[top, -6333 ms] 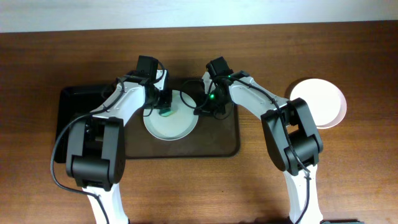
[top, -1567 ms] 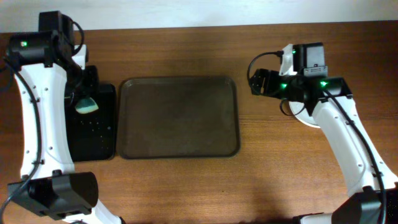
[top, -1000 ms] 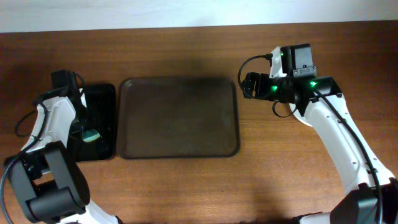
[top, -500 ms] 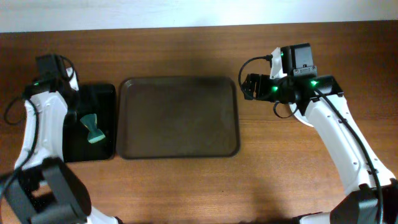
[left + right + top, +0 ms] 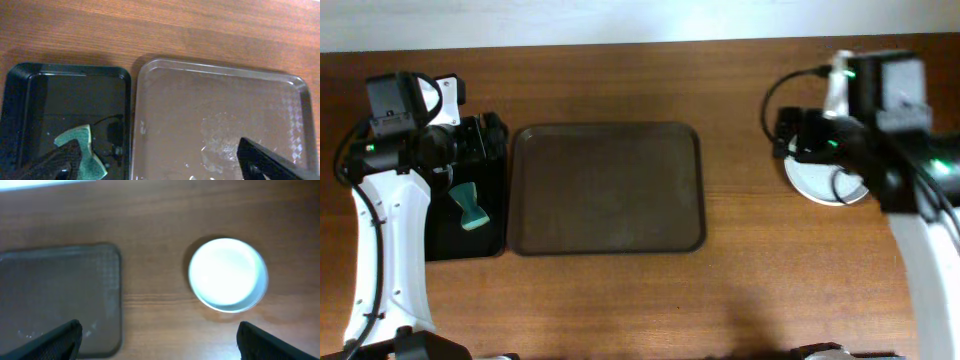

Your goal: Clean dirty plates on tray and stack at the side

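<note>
Plates (image 5: 227,275) lie in one white pile on the table (image 5: 720,300), at the right of the overhead frame and well apart from the tray. How many plates are in the pile I cannot tell.

The tray (image 5: 605,190), dark brown with rounded corners and a raised rim, is in the middle of the frame and nothing lies on it. Just beside its left edge is a smaller black tray (image 5: 492,235). A green sponge (image 5: 468,207) rests inside the black tray, near its middle.

The left hand (image 5: 160,155) hangs over the upper right part of the black tray, and its two fingers are spread wide with nothing between them. The right hand (image 5: 159,330) hangs over the upper left edge of the pile of plates. It is also wide open and holds nothing.
</note>
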### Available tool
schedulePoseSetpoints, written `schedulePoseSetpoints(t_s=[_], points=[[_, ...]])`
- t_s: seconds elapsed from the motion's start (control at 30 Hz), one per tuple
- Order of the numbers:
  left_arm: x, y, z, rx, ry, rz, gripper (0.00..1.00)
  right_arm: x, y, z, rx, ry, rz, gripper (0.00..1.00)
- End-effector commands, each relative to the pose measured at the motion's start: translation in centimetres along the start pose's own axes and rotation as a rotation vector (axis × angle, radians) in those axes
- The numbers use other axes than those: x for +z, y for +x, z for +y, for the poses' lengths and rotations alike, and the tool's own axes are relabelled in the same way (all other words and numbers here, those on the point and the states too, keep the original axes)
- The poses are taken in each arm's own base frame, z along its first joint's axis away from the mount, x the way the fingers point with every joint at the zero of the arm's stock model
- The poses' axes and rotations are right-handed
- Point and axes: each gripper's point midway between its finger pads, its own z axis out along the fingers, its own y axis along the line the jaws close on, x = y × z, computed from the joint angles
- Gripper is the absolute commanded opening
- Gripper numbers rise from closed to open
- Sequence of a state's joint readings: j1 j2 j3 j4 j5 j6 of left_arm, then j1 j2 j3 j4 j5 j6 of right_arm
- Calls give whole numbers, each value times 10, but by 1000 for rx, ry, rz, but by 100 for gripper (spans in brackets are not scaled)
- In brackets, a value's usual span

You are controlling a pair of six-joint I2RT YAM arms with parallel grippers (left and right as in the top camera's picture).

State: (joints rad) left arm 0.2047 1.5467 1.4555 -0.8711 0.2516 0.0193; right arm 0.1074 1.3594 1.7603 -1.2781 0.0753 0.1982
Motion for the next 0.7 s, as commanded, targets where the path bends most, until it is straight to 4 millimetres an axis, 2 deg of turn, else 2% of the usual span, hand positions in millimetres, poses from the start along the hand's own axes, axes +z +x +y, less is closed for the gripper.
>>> schedulePoseSetpoints(t_s=[0.0,0.07,0.13,0.4,0.47,0.67], points=[[-8,-6,-5,24,15,-28,99,-44,2,-39,60,85,-81,98],[-8,-6,-5,24,15,-28,99,-53,13,-50,38,112,-63,98],[-8,-6,-5,24,15,-28,99,-56,22,-52,20,119,-33,98],[-8,-6,-5,24,15,-28,99,-62,33,-47,37,86,-14,99],[-8,-6,-5,24,15,-28,99,-65,41,-36,58,16,12,98],[-8,-6,-5,24,15,-28,99,-58,48,-39,56,39,64,98]])
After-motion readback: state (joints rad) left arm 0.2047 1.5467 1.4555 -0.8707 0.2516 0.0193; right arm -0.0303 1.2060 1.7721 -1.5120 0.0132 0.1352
